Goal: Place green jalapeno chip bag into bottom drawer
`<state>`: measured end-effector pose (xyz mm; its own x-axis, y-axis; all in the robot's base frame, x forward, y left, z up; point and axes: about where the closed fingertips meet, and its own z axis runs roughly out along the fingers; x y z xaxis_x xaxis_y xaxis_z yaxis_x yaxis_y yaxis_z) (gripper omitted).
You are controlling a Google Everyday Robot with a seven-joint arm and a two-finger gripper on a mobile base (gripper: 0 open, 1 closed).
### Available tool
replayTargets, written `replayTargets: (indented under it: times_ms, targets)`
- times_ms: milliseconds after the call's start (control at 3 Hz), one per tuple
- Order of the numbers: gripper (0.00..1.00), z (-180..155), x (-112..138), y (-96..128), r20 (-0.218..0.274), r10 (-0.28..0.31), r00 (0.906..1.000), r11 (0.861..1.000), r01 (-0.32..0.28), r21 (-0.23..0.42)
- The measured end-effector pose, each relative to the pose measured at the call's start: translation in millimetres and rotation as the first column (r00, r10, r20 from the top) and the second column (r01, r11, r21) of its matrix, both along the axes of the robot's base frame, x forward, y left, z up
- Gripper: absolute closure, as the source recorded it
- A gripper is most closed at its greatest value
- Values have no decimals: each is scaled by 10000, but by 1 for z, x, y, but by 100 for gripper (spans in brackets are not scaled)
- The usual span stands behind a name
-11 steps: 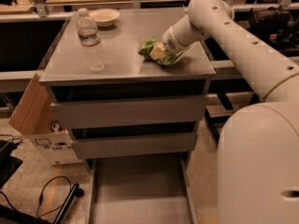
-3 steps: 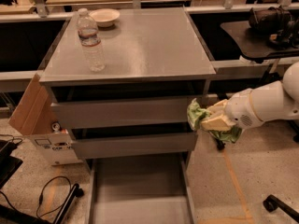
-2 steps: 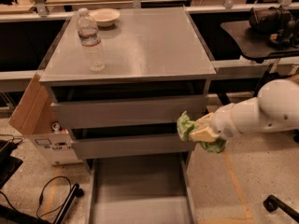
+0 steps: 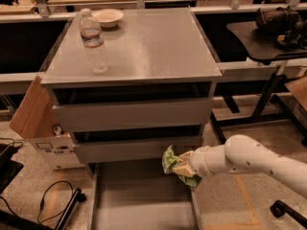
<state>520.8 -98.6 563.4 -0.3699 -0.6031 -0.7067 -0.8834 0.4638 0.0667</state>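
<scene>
The green jalapeno chip bag (image 4: 171, 163) is held in my gripper (image 4: 183, 169), which is shut on it. The white arm reaches in from the right. The bag hangs just above the right side wall of the open bottom drawer (image 4: 141, 200), a wide grey tray pulled out at the foot of the cabinet. The bag sits in front of the right end of the middle drawer front. The drawer floor below is bare grey metal.
A clear water bottle (image 4: 93, 41) and a white bowl (image 4: 108, 17) stand on the grey cabinet top (image 4: 148, 42). A cardboard box (image 4: 33, 114) leans at the left. Cables (image 4: 53, 200) lie on the floor. A black table (image 4: 268, 37) stands at the right.
My gripper has carried the chip bag off the cabinet top, down the right side, then left and lower to the right edge of the open bottom drawer.
</scene>
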Motion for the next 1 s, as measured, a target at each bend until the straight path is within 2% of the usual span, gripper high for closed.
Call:
replayTargets:
  times_ms: [333, 667, 1000]
  targets:
    - [100, -13, 9, 2, 160, -328, 9993, 9994, 326, 139]
    - [100, -13, 9, 2, 156, -315, 9994, 9994, 312, 136]
    - [100, -49, 15, 27, -68, -158, 9999, 9995, 159, 287]
